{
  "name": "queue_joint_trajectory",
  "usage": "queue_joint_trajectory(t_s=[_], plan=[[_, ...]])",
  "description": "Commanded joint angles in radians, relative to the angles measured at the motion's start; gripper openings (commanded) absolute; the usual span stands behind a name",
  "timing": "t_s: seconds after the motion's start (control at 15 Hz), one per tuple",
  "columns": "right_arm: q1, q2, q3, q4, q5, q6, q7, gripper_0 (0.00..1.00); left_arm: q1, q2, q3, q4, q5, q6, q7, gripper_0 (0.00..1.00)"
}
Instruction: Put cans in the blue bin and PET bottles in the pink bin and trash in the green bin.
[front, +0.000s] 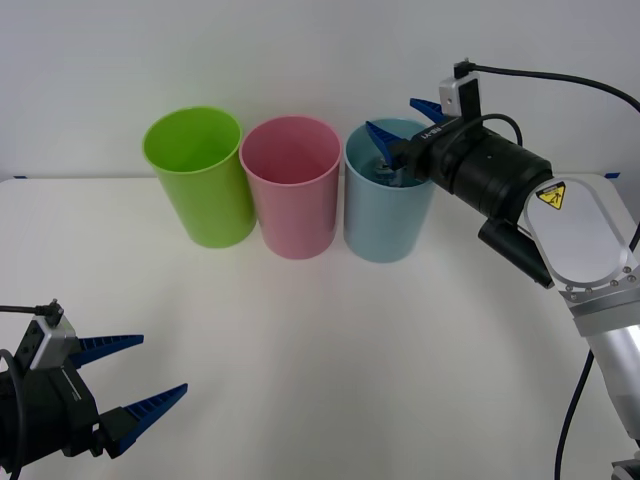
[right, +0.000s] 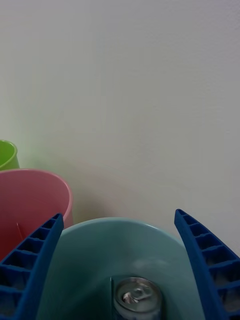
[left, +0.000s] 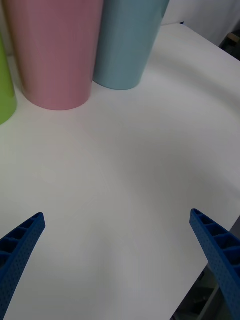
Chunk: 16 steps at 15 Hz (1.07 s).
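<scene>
Now my right hand (front: 398, 128) hangs wide open over the blue bin (front: 387, 215), gripping nothing; the can (right: 137, 298) stands inside, directly beneath my fingers. My left hand (front: 135, 378) waits open and empty, well above the surface (front: 330, 350). Pulling back carelessly could clip the rim and tip the bin into the pink bin (front: 292, 190) beside it.

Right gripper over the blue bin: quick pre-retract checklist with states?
1. Can inside the blue bin: ok, silver top visible down inside.
2. Right gripper open, not holding the can: ok, fingers spread either side of the rim.
3. Fingers clear of the bin wall for lift-out: cannot tell.
4. Blue, pink bin and green bin upright in a row: ok.
5. Left gripper out of the way: ok, open, raised at the near left.
</scene>
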Motion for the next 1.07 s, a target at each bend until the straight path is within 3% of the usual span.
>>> queue_joint_trajectory(t_s=[0.07, 0.2, 0.4, 0.6, 1.07], plan=[[0.0, -0.003, 0.0, -0.001, -0.012, 0.001, 0.006, 1.0, 0.0, 0.0, 0.0, 0.0, 0.0, 0.0, 0.0, 0.99], [-0.006, -0.006, -0.002, -0.001, -0.022, -0.001, 0.001, 1.0, 0.0, 0.0, 0.0, 0.0, 0.0, 0.0, 0.0, 0.99], [-0.026, -0.037, -0.005, -0.022, -0.108, -0.022, -0.002, 1.0, 0.0, 0.0, 0.0, 0.0, 0.0, 0.0, 0.0, 0.99], [0.003, -0.097, -0.052, -0.119, -0.226, -0.139, -0.01, 1.0, 0.0, 0.0, 0.0, 0.0, 0.0, 0.0, 0.0, 1.0], [0.321, -0.11, -0.336, -0.459, -0.383, -0.53, 0.012, 1.0, 0.0, 0.0, 0.0, 0.0, 0.0, 0.0, 0.0, 0.99]])
